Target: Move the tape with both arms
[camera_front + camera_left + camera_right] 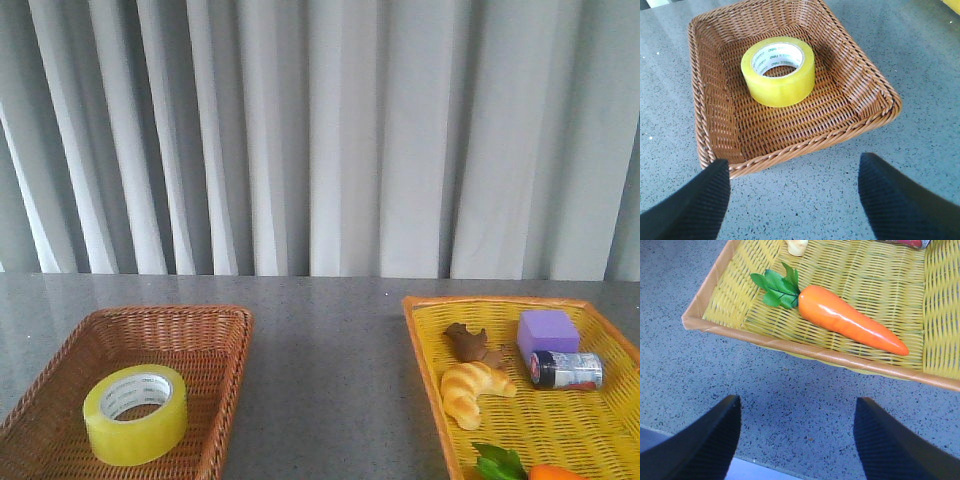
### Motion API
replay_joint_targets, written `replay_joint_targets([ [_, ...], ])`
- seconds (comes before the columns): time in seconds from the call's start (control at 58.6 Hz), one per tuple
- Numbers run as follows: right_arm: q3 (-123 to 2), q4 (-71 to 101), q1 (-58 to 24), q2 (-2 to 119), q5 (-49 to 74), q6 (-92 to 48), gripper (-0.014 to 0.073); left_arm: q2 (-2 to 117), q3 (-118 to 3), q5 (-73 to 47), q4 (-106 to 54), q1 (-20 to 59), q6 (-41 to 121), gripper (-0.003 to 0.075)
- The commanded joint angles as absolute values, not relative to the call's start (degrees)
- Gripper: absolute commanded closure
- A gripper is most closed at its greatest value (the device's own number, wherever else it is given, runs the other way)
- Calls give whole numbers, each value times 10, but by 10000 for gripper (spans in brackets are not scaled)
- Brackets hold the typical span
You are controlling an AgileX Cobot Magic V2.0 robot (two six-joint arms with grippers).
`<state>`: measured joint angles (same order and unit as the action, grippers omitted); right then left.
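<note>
Front view first: the tape (135, 414) lies flat on its side in the brown basket (215, 330) on the left of the grey bench (325, 360), core hole facing up, which leaves its outer wall free for a grab from above. Over on the right sits the yellow basket (420, 330), holding a croissant (473, 390), a brown piece (467, 343), a purple block (548, 331), a small can (566, 369) and, at the lower edge, the green top of a carrot (500, 464). Neither arm shows in this view, so both are held back, out of the way.

Left wrist view now: the left end effector (790, 200) hangs above bare bench just outside the brown basket's rim, fingers (695, 205) spread wide and empty. The tape (778, 70) sits well apart from them, toward the basket's middle, clear of the walls. My read is that this arm is lined up for the first pick and needs to travel forward and down over the roll.

Right wrist view: the right end effector (795, 440) is also wide and holding nothing, poised over the bench beside the yellow basket (790, 347). The carrot (850, 322) lies just inside that rim. No tape here; this arm looks set to wait for the handover.
</note>
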<state>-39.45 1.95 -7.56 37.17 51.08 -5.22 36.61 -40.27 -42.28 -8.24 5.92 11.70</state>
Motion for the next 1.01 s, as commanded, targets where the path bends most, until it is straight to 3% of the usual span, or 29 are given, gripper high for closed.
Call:
replay_joint_targets([
  [0.0,-408,20,-71,371,478,-53,124,342,-386,-346,-93,58,115,211],
  [0.205,-408,20,-71,371,478,-53,209,333,-358,-319,-93,58,115,372],
  [0.393,-408,27,-71,371,477,-53,411,333,-358,-306,-93,58,115,584],
  [0.564,-408,37,-71,371,477,-53,599,333,-358,-302,-93,58,115,729],
  [0.991,-408,35,-71,371,477,-53,602,333,-358,-306,-93,58,115,727],
])
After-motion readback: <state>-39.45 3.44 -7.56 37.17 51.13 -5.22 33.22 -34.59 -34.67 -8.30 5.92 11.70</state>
